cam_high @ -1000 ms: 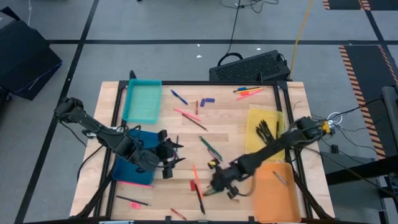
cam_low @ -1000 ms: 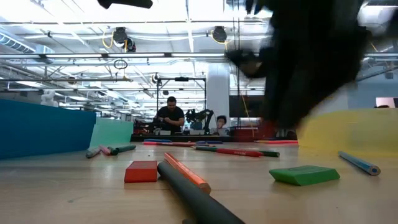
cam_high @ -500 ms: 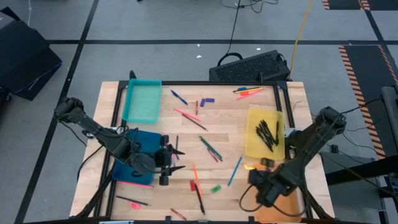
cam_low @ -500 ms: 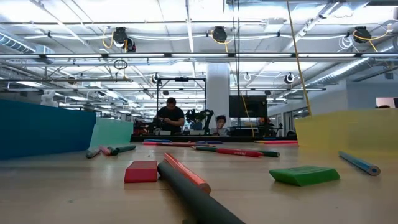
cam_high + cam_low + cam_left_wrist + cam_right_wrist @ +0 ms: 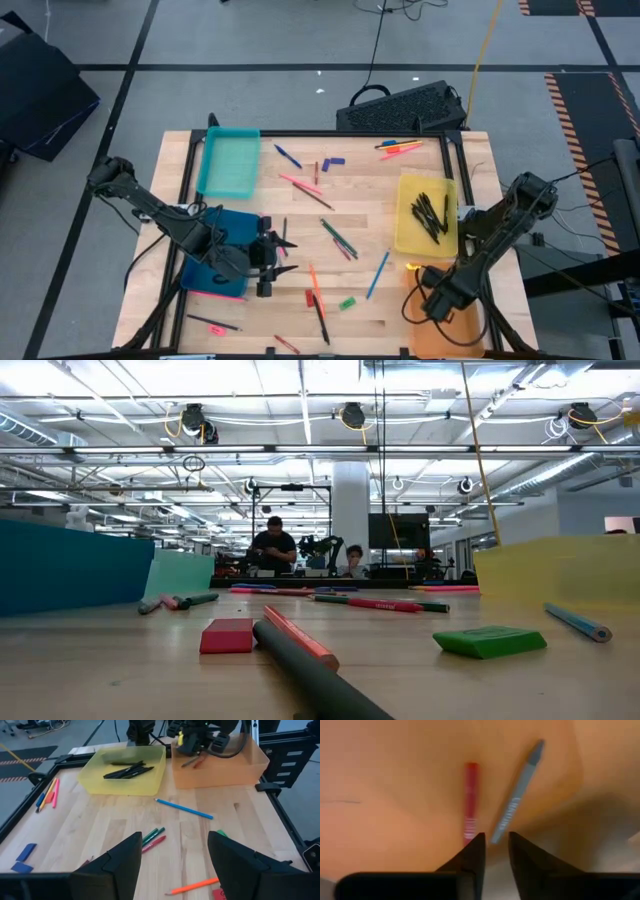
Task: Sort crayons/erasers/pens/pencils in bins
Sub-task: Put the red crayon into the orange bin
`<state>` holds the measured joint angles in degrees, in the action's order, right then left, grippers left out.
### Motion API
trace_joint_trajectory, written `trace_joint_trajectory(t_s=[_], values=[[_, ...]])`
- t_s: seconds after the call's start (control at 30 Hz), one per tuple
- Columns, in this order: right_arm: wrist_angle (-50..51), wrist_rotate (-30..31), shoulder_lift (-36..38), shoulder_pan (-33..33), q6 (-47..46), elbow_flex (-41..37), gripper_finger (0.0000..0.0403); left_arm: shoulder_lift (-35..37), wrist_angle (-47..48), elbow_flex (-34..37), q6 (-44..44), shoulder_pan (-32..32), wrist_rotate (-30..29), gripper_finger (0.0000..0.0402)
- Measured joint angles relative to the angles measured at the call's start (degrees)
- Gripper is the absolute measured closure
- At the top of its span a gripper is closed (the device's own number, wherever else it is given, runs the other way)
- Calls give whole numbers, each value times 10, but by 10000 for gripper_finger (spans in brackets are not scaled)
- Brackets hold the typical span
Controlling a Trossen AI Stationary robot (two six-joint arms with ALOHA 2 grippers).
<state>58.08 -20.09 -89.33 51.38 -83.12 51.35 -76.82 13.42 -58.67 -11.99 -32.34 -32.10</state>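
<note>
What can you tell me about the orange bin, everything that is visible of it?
The orange bin is a shallow rectangular tray of translucent orange plastic with low upright walls. It sits flat at the table's near right corner, close beside the yellow bin. Inside lie a red crayon and a grey crayon, side by side, not quite parallel. The right pincer hangs above them inside the bin, its fingers only narrowly parted, holding nothing.

The right arm's fingers (image 5: 443, 302) have swung over the orange bin (image 5: 468, 335).
</note>
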Motion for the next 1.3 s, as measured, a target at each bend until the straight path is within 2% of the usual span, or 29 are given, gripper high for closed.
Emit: trace_joint_trajectory(t_s=[0.1,0.17,0.27,0.4,0.5,0.57,0.7,0.8,0.9,1.0,1.1,1.2,1.3], values=[[29,-7,4,-13,14,27,284,0,0,0,2,0,0,172],[54,15,10,-28,23,62,265,0,1,0,6,0,0,172],[73,120,16,-56,59,129,251,0,1,0,17,1,0,172],[42,286,16,-108,156,194,256,0,1,0,24,6,0,172],[-27,347,11,-160,255,191,265,0,1,0,27,11,-1,172],[-96,363,-4,-195,327,177,269,0,1,0,27,13,-1,172],[-288,350,-72,-246,463,153,271,0,13,0,27,15,3,172],[-422,339,-149,-257,542,158,271,0,25,0,24,13,10,172],[-457,370,-214,-246,583,193,271,0,38,0,19,12,11,172],[-421,437,-248,-230,594,239,271,0,48,0,17,12,11,172],[-366,495,-255,-225,532,249,271,0,50,0,17,12,11,172],[-304,519,-256,-237,450,244,271,0,51,0,19,12,11,172],[-300,525,-256,-251,388,229,271,0,52,0,24,12,11,172]])
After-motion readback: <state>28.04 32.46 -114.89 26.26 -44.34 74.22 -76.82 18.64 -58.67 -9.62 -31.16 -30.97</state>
